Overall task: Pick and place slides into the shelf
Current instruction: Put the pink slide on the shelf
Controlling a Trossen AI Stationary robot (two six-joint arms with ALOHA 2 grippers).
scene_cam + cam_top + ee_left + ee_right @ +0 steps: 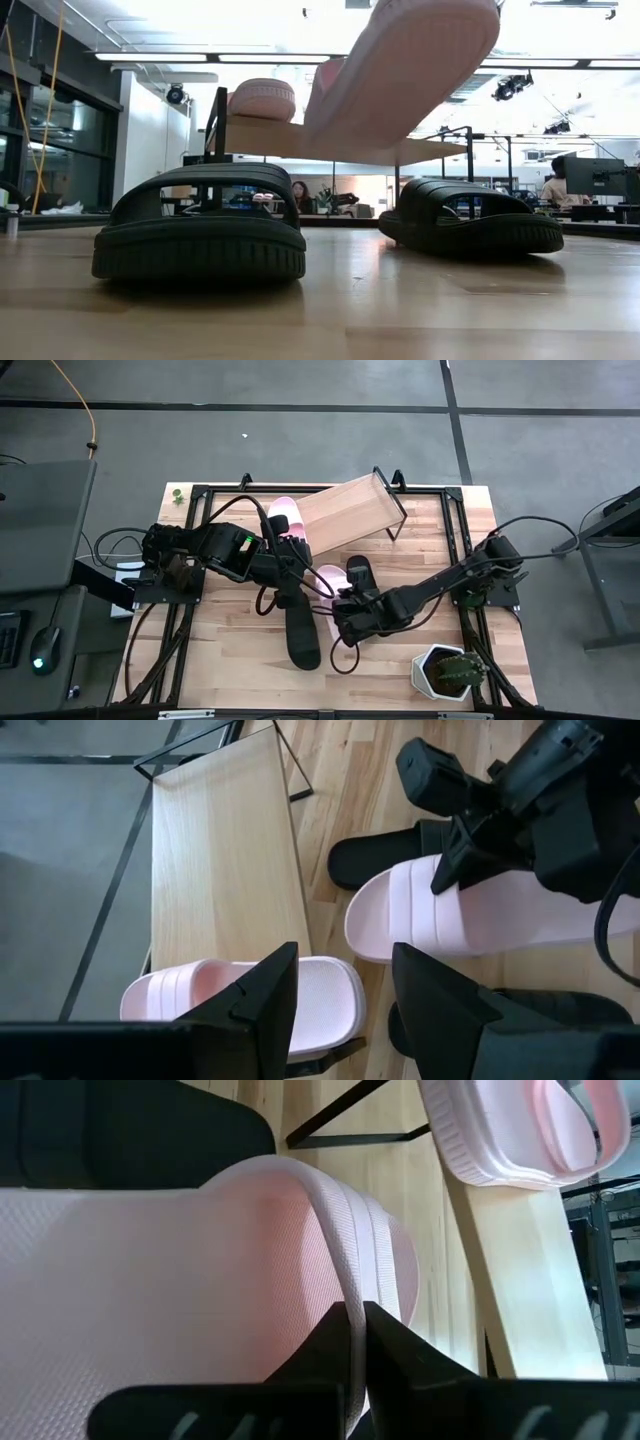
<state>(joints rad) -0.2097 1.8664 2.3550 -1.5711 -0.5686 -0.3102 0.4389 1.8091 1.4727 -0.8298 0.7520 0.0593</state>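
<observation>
We note one pink slide (283,512) lying on the shelf (345,510), with the left tool (293,547) open just beside it. Mid-table (230,650), the right tool (343,598) is clamped on the second pink slide's (337,593) strap, holding it raised between two black slides (301,625) resting flat.

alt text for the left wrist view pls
The right gripper holds a pink slide above the table, beside the shelf, where another pink slide already lies. The left gripper, open, hovers over that one; black slides sit below.
</observation>
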